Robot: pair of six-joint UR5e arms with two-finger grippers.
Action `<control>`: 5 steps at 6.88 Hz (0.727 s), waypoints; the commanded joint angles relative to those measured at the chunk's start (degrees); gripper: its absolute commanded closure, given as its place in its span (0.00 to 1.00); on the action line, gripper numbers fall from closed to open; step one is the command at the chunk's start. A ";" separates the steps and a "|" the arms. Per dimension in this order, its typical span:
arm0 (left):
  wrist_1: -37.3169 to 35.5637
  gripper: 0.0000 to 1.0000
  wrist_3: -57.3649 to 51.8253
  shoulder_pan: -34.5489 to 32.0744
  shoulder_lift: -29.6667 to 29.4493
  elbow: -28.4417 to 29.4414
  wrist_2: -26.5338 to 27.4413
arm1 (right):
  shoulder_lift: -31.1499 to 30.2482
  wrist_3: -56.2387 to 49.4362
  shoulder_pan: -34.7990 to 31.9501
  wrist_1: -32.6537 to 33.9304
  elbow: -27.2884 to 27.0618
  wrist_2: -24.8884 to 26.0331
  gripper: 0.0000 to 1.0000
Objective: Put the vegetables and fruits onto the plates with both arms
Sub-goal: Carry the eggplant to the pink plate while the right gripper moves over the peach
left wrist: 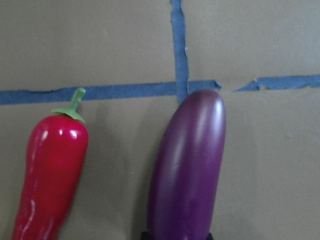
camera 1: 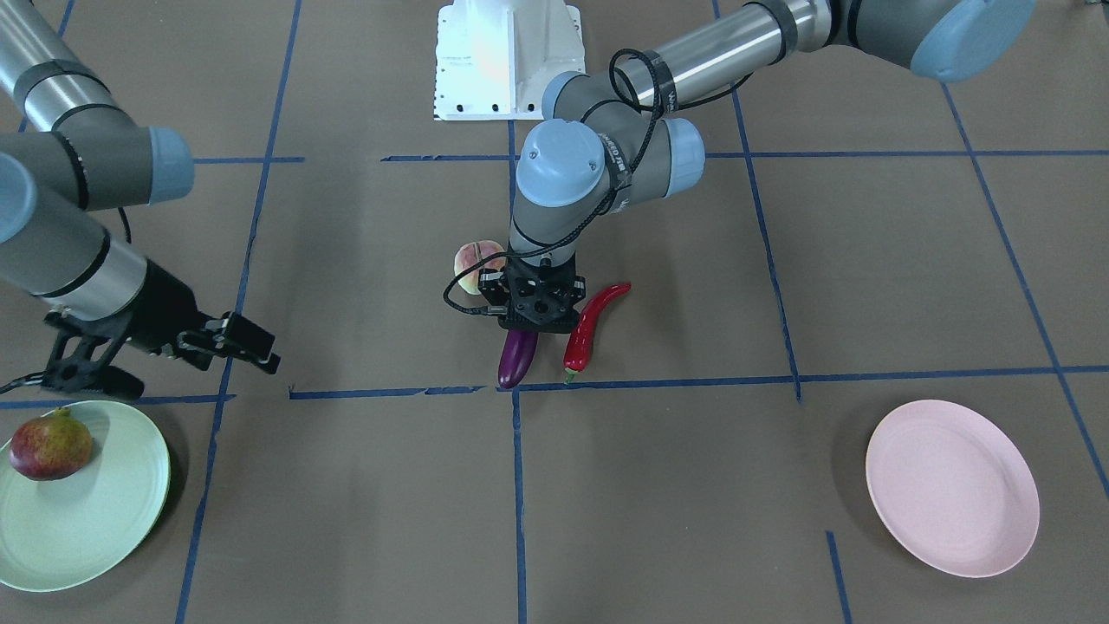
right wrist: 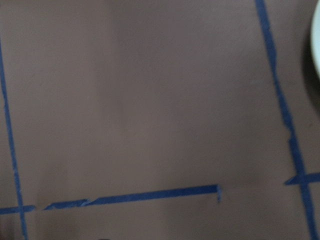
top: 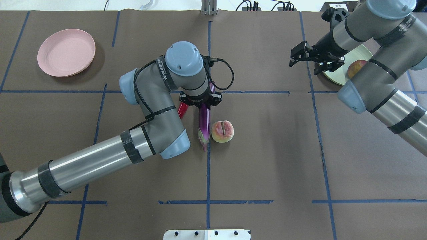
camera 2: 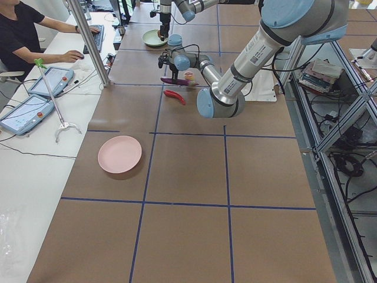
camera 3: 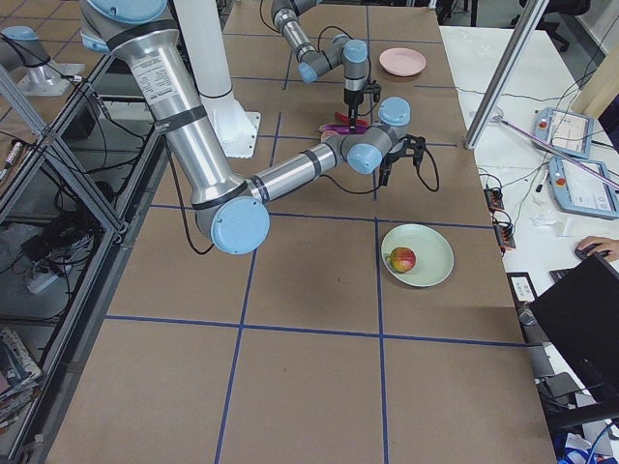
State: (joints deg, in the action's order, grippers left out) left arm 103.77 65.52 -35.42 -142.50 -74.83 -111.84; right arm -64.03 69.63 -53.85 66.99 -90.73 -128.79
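My left gripper [camera 1: 530, 329] is low at the table's middle, shut around the purple eggplant [camera 1: 517, 360], which fills the gap between its pads in the left wrist view [left wrist: 187, 165]. The red chili pepper [camera 1: 589, 329] lies right beside the eggplant, and the peach [top: 222, 131] lies on its other side. The pomegranate [camera 1: 50, 446] sits on the pale green plate [camera 1: 87, 520]. My right gripper [camera 1: 186, 368] hangs open and empty just beside that plate, over bare table. The pale pink plate [camera 1: 953, 490] lies empty at the far corner on my left side.
The white base block [camera 1: 507, 61] stands at the robot's edge of the table. Blue tape lines [camera 1: 658, 381] cross the brown table cover. A side desk with tablets [camera 2: 35, 100] and a seated operator [camera 2: 23, 29] runs along the table's far side.
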 commanded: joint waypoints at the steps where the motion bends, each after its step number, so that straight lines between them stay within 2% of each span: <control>1: -0.15 1.00 0.13 -6.13 1.51 -2.86 -0.40 | 0.31 8.92 11.09 0.07 -4.27 8.78 0.00; 3: -0.15 0.99 0.04 -11.31 5.64 -4.44 -0.48 | 1.88 17.07 16.48 0.08 -5.24 11.53 0.00; 5: 0.73 0.99 -1.35 -17.02 11.16 -4.71 -1.88 | 2.76 20.96 20.35 0.25 -6.48 14.52 0.00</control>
State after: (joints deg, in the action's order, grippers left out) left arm 103.88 65.11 -48.90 -134.81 -79.33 -113.01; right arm -62.02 87.77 -35.82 67.14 -96.57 -115.92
